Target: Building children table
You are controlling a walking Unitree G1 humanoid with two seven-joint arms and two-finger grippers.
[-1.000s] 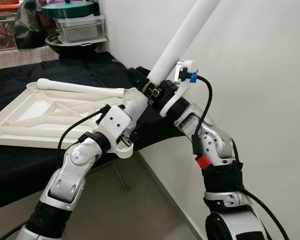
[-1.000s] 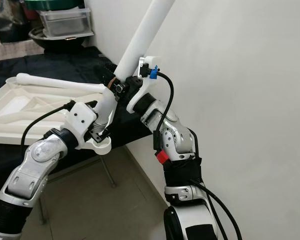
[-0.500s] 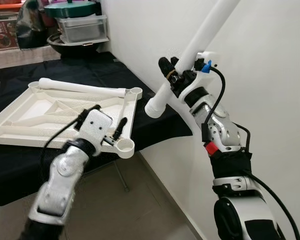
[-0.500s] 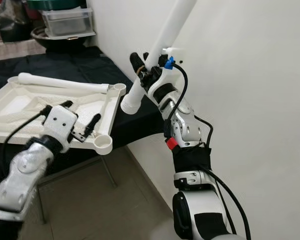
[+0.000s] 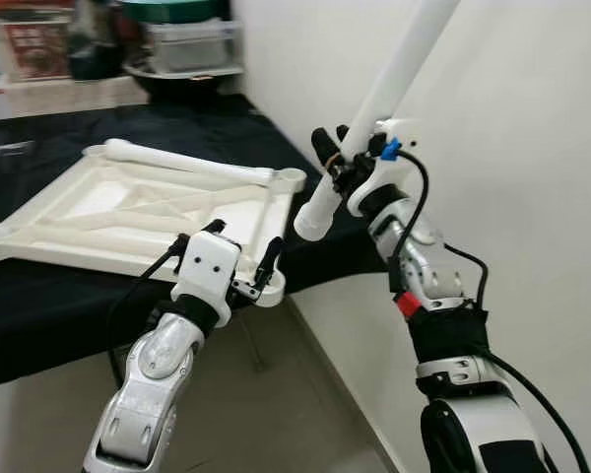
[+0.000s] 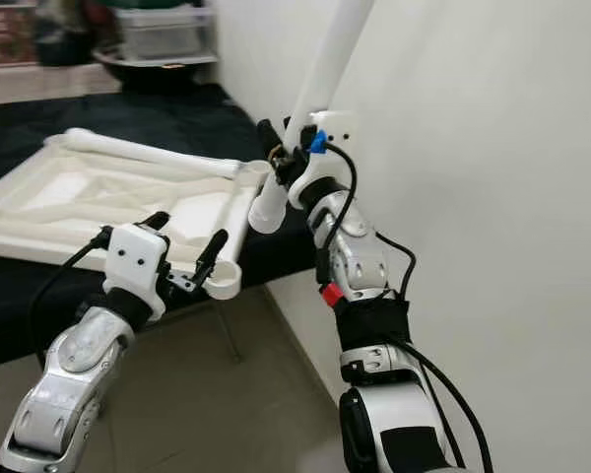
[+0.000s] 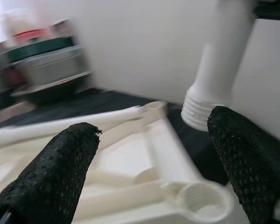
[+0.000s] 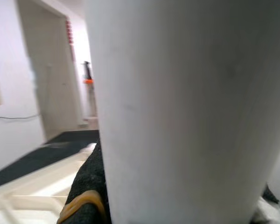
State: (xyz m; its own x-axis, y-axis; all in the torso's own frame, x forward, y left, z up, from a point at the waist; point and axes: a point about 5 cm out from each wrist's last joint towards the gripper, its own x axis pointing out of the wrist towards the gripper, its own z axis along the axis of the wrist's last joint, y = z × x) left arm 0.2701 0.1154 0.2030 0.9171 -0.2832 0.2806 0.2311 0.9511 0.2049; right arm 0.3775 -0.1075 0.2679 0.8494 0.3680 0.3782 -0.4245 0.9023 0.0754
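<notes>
The left claw [image 5: 244,264] hangs at the near edge of the worktop [image 5: 39,315], its two black fingers [image 7: 56,177] spread apart with nothing between them. It is held up in front of the near right corner of the white tabletop panel [image 5: 128,212], which lies upside down on the black cloth so that its ribs face up. Well below this claw, clear of its fingers, is the round corner socket [image 5: 269,286] of that panel; in the left wrist view the socket [image 7: 203,203] shows between and beyond the two fingers, slightly blurred. Beyond the left claw, along the far edge of the panel, one white table leg [image 5: 192,161] lies flat, its end meeting the far right corner socket [image 5: 292,178]. Farther back, past the worktop, stand a clear plastic container [image 5: 192,44] and a dark bowl [image 5: 182,79], both blurred.

To the right of the left claw and higher up, the right claw [image 5: 337,158] is clamped round a second white table leg [image 5: 389,94]. The leg is tilted, its upper part running up and to the right out of the frame along the white wall [image 5: 532,148], and its threaded lower end [image 5: 313,222] hangs just below the right claw, in the air over the worktop's right edge, apart from the panel. In the right wrist view the gripped leg [image 8: 177,107] shows close up, with a black finger [image 8: 91,186] pressed against it.
</notes>
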